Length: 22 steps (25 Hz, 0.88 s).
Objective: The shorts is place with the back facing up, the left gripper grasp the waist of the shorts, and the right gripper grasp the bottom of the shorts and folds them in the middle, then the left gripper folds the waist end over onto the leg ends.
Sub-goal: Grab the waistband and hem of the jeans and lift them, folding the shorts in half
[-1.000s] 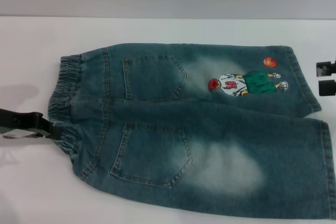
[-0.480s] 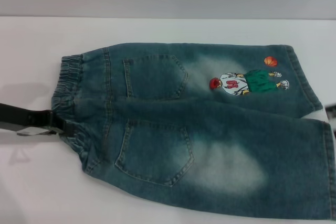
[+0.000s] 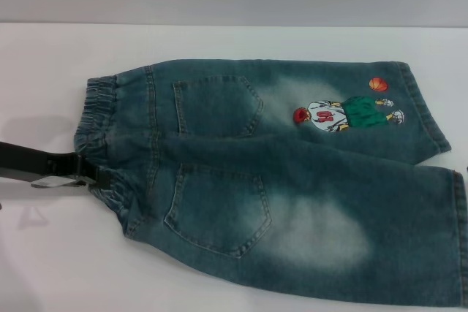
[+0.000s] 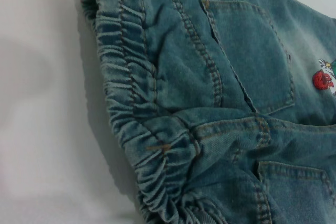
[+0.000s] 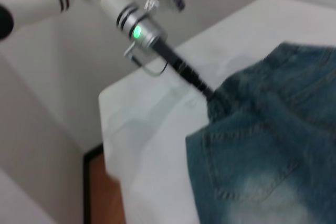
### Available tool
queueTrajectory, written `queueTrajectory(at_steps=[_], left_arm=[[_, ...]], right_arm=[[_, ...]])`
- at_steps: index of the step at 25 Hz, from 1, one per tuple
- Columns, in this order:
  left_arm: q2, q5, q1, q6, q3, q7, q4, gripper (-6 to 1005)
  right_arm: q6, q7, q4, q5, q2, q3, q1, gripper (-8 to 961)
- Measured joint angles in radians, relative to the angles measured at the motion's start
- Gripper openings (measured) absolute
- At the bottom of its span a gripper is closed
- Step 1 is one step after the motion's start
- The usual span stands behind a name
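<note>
1. Lying back-up on the white tabletop (image 3: 219, 42), the shorts (image 3: 292, 180) had their waist (image 3: 99, 137) to the left and their hems to the right.
2. The left pincer (image 3: 86, 174) met the bunched waist; it was clamped there.
3. The right pincer was out of sight.

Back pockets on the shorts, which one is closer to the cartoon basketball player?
The far pocket, on the same leg as the player; the near pocket sits on the plain leg.
</note>
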State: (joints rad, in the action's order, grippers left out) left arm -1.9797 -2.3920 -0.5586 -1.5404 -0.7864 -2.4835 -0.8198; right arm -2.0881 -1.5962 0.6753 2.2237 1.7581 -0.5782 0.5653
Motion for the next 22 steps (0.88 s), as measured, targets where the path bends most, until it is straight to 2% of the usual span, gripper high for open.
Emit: queueTrajectory(at_steps=[4,12,22], left_arm=[[-0.002,0.002,-0.001,0.004,0.000,0.001,0.000,42],[-0.009,0.002,-0.008,0.010,0.000,0.001,0.001,42],[-0.007,0.002,-0.009,0.008,-0.001,-0.007,0.001,41]], right_arm=[[-0.017,0.009,0.006,-0.010,0.006,0.080,-0.019,444],[-0.044,0.037,0.010,-0.054,0.011,0.170,-0.045,529],[-0.033,0.042,0.048,-0.049,0.023,0.203,-0.059,557]])
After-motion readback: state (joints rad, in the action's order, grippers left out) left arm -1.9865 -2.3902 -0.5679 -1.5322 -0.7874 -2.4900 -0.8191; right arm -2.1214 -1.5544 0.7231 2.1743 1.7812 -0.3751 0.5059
